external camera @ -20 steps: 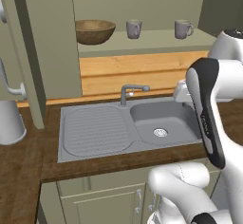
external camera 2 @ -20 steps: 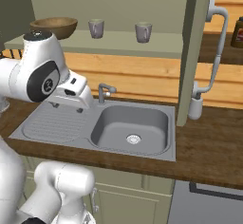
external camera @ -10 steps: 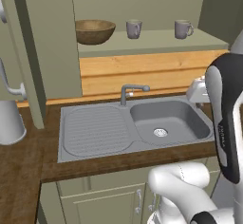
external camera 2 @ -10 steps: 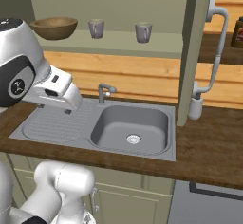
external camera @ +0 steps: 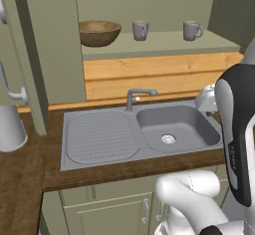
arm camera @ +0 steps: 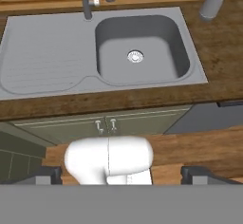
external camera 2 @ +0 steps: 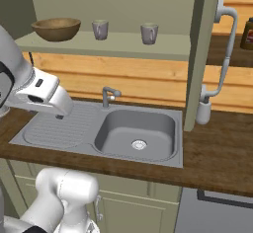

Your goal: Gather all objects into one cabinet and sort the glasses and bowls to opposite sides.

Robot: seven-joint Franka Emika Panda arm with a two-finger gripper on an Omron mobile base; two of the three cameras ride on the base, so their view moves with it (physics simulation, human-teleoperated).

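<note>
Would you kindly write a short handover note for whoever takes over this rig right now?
Tool: seen from the hand view, fingertips spread wide with nothing between them, looking down over the grey sink.
Task items: wooden bowl sits at the left end of the open cabinet's pale shelf; two grey mugs stand apart to its right, near the middle and right.
Done: bowl and these mugs share one shelf, bowl left, mugs right.
Left: no red mug is visible here; find any remaining mugs and shelve them on the mug side.

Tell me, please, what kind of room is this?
A kitchen, rendered: a grey sink with a tap set in a wooden counter, and a shelf holding a wooden bowl and mugs.
</note>
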